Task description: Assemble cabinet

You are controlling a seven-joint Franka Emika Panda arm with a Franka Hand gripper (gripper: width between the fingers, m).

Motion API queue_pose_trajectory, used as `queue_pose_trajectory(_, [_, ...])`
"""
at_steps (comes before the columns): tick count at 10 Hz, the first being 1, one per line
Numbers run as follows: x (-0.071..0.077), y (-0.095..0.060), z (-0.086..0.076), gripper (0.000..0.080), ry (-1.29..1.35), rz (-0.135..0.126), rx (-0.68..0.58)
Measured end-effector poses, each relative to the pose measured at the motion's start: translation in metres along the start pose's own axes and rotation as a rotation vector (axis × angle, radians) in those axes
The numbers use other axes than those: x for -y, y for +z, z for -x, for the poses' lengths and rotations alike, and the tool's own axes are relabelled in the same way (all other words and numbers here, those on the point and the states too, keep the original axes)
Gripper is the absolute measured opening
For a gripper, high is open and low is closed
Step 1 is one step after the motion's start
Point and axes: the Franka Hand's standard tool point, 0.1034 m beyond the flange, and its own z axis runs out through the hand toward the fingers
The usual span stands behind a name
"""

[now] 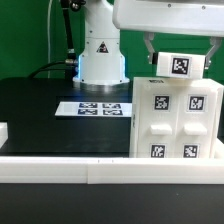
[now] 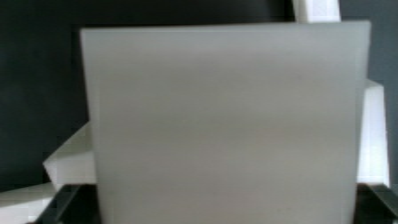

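The cabinet body [image 1: 175,120], a large white box with several black-and-white tags on its front, stands at the exterior view's right on the black table. My gripper [image 1: 181,58] hangs just above it, shut on a smaller white cabinet block [image 1: 182,66] with one tag, held at the body's top edge. In the wrist view this white block [image 2: 214,110] fills almost the whole picture between my dark fingers [image 2: 59,205]; my gripper [image 2: 217,212] is clamped on its sides. What lies under the block is hidden.
The marker board [image 1: 100,107] lies flat in the middle of the table before the white robot base [image 1: 100,55]. A white rail [image 1: 90,172] runs along the front edge. A small white part [image 1: 3,130] sits at the left edge.
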Motion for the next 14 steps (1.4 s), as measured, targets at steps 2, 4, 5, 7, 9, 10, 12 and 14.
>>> queue_pose_trajectory(2, [0.004,0.000,-0.001,0.0566,0.175,-0.018,-0.014])
queue_pose_trajectory(4, [0.007,0.000,-0.002,0.0566,0.289,-0.024,-0.020])
queue_pose_trajectory(5, [0.008,0.000,-0.002,0.0566,0.337,-0.025,-0.020])
queue_pose_trajectory(7, [0.011,0.000,0.000,0.0566,0.445,-0.027,-0.019])
queue_pose_trajectory(9, [0.013,0.000,0.000,0.0566,0.521,-0.031,-0.020])
queue_pose_trajectory(10, [0.015,0.000,0.001,0.0566,0.622,-0.041,-0.011])
queue_pose_trajectory(12, [0.017,0.000,0.001,0.0566,0.771,-0.066,0.003])
queue_pose_trajectory(14, [0.018,0.000,0.001,0.0566,0.921,-0.075,0.014])
